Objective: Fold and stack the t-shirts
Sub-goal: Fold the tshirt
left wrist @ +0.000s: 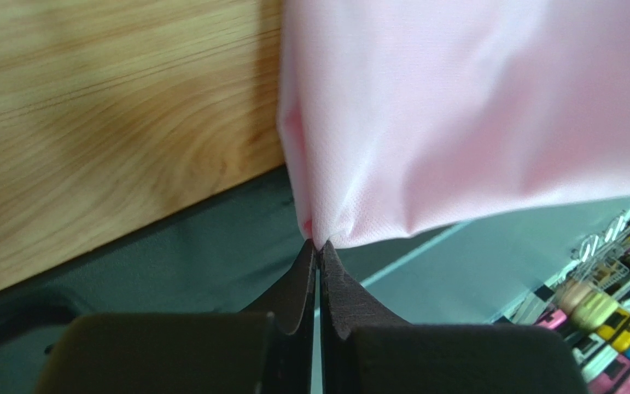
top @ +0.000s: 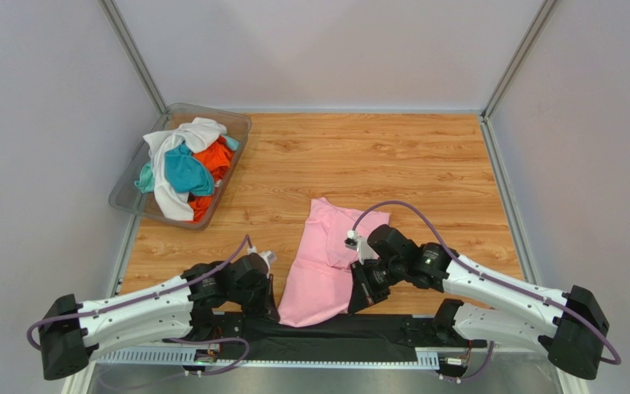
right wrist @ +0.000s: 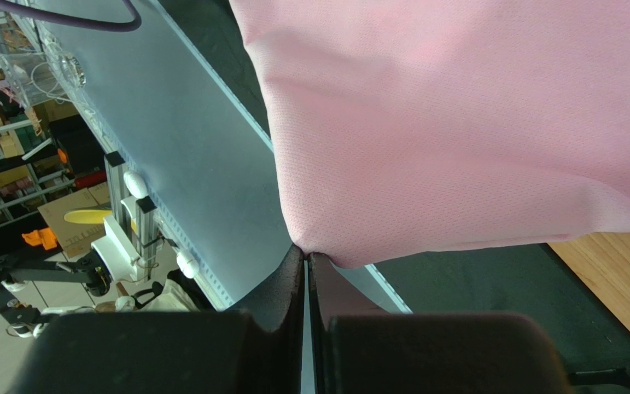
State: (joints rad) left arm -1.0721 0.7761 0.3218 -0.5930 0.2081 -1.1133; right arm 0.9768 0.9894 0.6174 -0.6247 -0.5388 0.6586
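Pink shirt (top: 326, 263): lies rumpled at the near edge of the bench (top: 392, 156), partly folded over. Left gripper (left wrist: 318, 245) pinched tight on its near left corner; right gripper (right wrist: 306, 250) pinched tight on its near right corner. Other shirts (top: 183, 168), white, teal and orange: heaped in clear bin (top: 121, 190), far left of bench, well apart.

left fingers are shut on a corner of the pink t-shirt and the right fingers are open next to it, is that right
Not quite: the right fingers are not open. In the right wrist view they are pinched shut on the edge of the pink t-shirt. The left fingers are indeed shut on a corner of it.
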